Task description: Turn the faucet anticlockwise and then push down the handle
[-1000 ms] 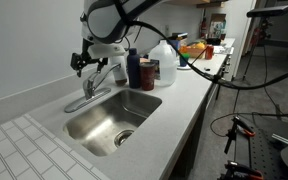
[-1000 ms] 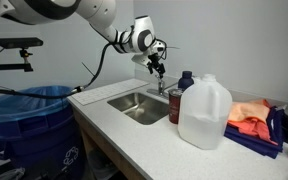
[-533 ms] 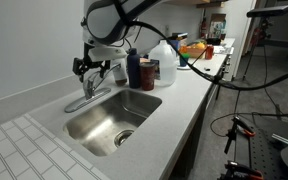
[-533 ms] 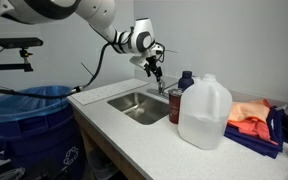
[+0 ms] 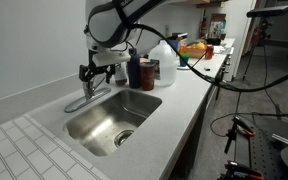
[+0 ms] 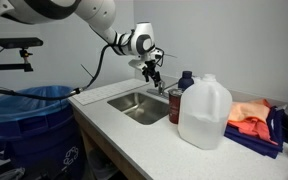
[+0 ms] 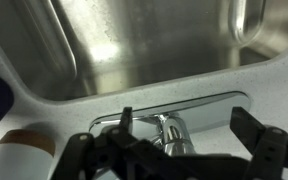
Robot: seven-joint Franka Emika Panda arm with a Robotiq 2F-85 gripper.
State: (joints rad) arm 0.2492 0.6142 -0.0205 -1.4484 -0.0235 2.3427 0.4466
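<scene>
The chrome faucet [image 5: 85, 98] stands at the back edge of the steel sink [image 5: 109, 122] and also shows in the other exterior view [image 6: 160, 88]. My gripper [image 5: 92, 72] hangs just above the faucet's handle in both exterior views [image 6: 151, 72]. In the wrist view the faucet's chrome body [image 7: 170, 135] rises between my two black fingers. My gripper [image 7: 189, 128] is open, with a finger on each side of it. I cannot tell whether the fingers touch it.
A dark blue bottle [image 5: 134, 68], a brown can [image 5: 147, 73] and a big white jug [image 6: 204, 112] stand on the counter beside the sink. Orange and blue cloths [image 6: 252, 120] lie further along. A blue bin [image 6: 29, 120] stands by the counter's end.
My gripper has moved down towards the faucet handle and a little along the counter. The faucet has not visibly moved.
</scene>
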